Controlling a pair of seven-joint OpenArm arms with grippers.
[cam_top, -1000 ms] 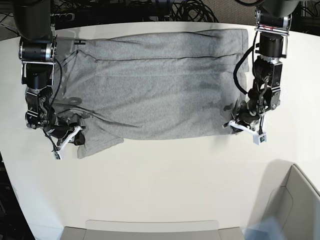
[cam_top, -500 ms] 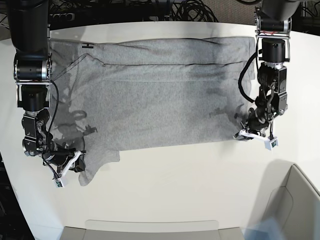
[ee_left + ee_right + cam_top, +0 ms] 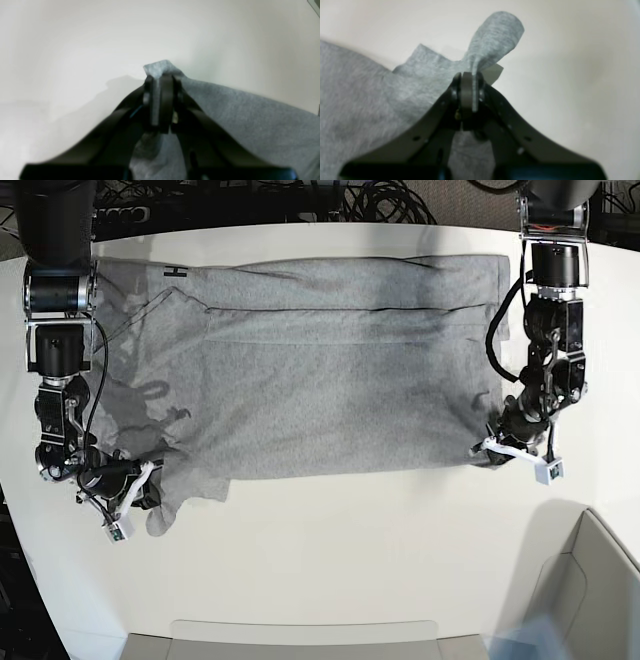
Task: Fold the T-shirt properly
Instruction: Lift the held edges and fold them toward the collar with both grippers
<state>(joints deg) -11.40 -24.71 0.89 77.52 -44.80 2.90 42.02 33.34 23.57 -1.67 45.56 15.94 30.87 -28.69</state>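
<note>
Left gripper (image 3: 160, 100) and right gripper (image 3: 468, 92) both clamped on T-shirt (image 3: 330, 370) near-edge corners; spreading step; next likely lift, fold evenly across.

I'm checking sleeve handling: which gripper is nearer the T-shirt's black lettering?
Right. The right gripper pinches the T-shirt on the lettering's side; the left gripper grips the opposite end.

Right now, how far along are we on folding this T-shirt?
Early. Done: the T-shirt lies spread across the table, with a lengthwise fold line near its far edge. In hand: the left gripper and the right gripper are each shut on a near corner of cloth. Left: the main folds; no compact stack yet.
</note>
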